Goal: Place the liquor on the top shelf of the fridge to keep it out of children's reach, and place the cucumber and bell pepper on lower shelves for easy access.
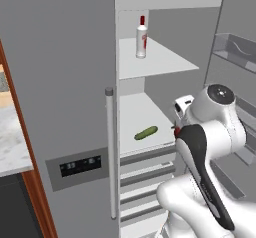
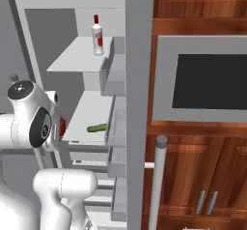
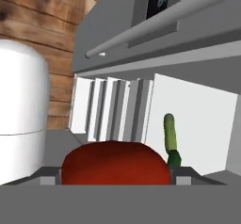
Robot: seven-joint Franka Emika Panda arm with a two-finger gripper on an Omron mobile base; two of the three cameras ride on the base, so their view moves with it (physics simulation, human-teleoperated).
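**Red pepper riding in the gripper at the open fridge**

The tall grey two-door fridge (image 1: 60,82) is standing with its right door swung open, white interior showing. The slim clear bottle of liquor (image 1: 142,38), red cap and red label, is standing upright on the flat white top shelf (image 1: 165,62), near its middle. One board down, the small dark green cucumber (image 1: 146,133) is lying flat near the front edge of the lower shelf (image 1: 137,114), rounded ends, skin matte. Grey slatted drawer fronts (image 1: 145,174) are stacking below that shelf.

The left base view is giving the closed door's long vertical bar handle (image 1: 110,152) and the dark dispenser panel (image 1: 80,166). The right base view is showing instead the open door edge-on, with wooden cabinets (image 2: 198,176) and a dark-glass built-in oven (image 2: 210,81) to the right.

The white arm is reaching in front of the lower shelf; both base views are catching just a sliver of red at its wrist. The hand view is supplying what they lack: the round glossy red bell pepper (image 3: 116,164) is sitting between the gripper (image 3: 113,176) fingers, which are standing apart and clamped on its sides. Beyond it in that rolled view, the cucumber is lying on the white board, close by the pepper's right edge.
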